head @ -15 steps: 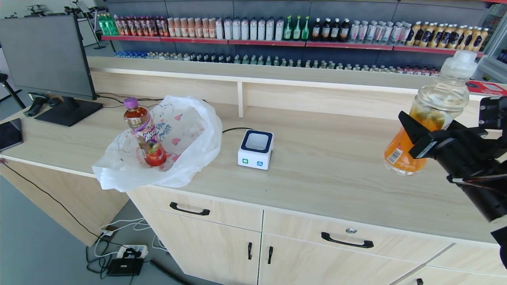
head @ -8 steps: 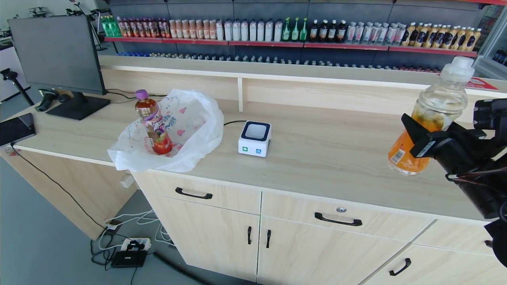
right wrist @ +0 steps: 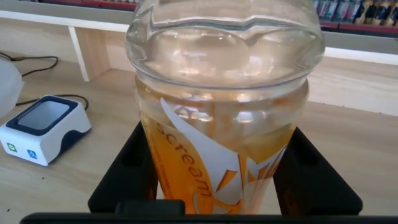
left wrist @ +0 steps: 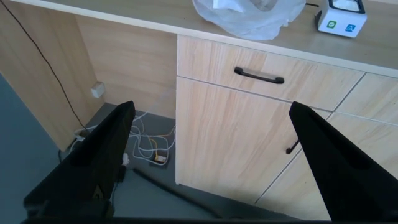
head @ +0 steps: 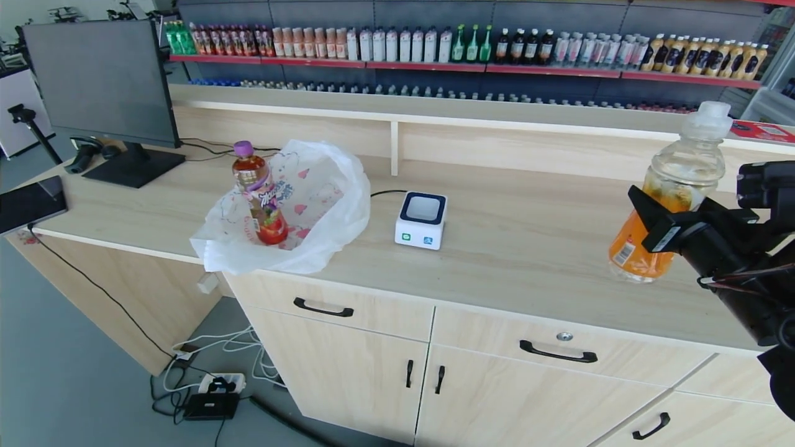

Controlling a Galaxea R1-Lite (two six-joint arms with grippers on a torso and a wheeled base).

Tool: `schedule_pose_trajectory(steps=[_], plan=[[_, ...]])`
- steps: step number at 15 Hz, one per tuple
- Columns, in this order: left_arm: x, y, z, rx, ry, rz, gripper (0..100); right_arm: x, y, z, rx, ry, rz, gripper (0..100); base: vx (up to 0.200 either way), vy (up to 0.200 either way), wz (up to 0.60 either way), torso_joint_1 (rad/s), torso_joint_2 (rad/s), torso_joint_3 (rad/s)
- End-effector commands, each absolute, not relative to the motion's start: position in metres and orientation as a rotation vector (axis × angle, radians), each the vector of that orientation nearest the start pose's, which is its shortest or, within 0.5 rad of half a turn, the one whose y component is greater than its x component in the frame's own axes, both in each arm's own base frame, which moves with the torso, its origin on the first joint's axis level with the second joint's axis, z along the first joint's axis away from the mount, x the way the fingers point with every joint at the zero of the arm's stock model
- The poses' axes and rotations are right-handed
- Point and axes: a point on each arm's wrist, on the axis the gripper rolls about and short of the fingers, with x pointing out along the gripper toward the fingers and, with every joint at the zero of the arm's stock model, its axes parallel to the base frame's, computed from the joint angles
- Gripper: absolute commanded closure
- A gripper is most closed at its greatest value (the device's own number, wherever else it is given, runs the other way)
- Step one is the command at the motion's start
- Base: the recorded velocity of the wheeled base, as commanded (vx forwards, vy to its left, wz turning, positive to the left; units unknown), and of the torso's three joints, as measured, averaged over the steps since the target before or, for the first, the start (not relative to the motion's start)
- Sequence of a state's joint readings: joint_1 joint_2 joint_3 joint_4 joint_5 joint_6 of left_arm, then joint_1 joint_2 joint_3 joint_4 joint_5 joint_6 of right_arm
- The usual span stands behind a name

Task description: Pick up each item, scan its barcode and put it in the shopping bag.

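Held item: the orange drink bottle (head: 667,198) is off the counter (head: 528,261), above its right end, pinched round its lower half by the right gripper (head: 674,226).
Right gripper state: its fingers are pressed against opposite sides of the bottle, the label between them.
Bottle axis: close to upright, leaning a little, with the white cap up and to the far right and the base down and to the near left.
Barcode: a small white patch low on the bottle's left side looks like the code; it faces sideways, not down.
Scanner (head: 422,218): stands on the counter well to the left of the bottle, its dark window facing up and its cable running off to the far side.
Key relation: the scanner lies left of the right gripper and lower, so the likely move is a carry to the left and a tilt that turns the code patch down toward the window.
Shopping bag (head: 329,205): lies open just beside the scanner on its left, with a purple-capped tea bottle (head: 261,195) standing in it.
Left gripper (left wrist: 211,107): fingers spread with nothing between them, hanging low before the cabinet front, below the bag.
Nearer arm: the left is closer to the bag, but the right carries the item and the scan falls to it.
Stage: judged as one item bagged, this one lifted and not yet scanned.
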State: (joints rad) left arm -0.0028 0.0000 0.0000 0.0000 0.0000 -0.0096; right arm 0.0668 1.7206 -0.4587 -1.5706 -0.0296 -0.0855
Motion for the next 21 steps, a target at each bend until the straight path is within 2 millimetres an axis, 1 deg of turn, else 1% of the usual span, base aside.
schedule_pose_trajectory(steps=[1, 4, 7, 10, 13, 18, 21], plan=[[-0.023, 0.000, 0.075, -0.011, 0.000, -0.002, 0, 0.267, 0.017, 0.184, -0.070, -0.309, 0.020, 100, 0.000, 0.200, 0.00, 0.002, -0.01, 0.002], [-0.023, 0.000, 0.075, -0.012, 0.000, -0.002, 0, 0.267, 0.017, 0.184, -0.070, -0.309, 0.020, 100, 0.000, 0.200, 0.00, 0.001, 0.00, 0.001], [-0.023, 0.000, 0.075, -0.012, 0.000, -0.002, 0, 0.260, 0.017, 0.184, -0.070, -0.305, 0.022, 100, 0.000, 0.200, 0.00, -0.001, 0.00, 0.001], [-0.023, 0.000, 0.075, -0.012, 0.000, -0.002, 0, 0.248, 0.016, 0.184, -0.071, -0.299, 0.024, 100, 0.000, 0.200, 0.00, 0.004, 0.00, 0.002], [-0.023, 0.000, 0.075, -0.012, 0.000, -0.003, 0, 0.245, 0.016, 0.186, -0.072, -0.305, 0.022, 100, 0.000, 0.200, 0.00, 0.001, 0.01, 0.001], [-0.023, 0.000, 0.075, -0.011, 0.000, -0.002, 0, 0.245, 0.016, 0.183, -0.074, -0.296, 0.023, 100, 0.000, 0.000, 0.00, 0.000, 0.00, 0.000], [-0.023, 0.000, 0.075, -0.009, 0.000, -0.003, 0, 0.245, 0.016, 0.183, -0.074, -0.293, 0.025, 100, 0.200, 0.000, 0.00, -0.006, -0.01, 0.005]])
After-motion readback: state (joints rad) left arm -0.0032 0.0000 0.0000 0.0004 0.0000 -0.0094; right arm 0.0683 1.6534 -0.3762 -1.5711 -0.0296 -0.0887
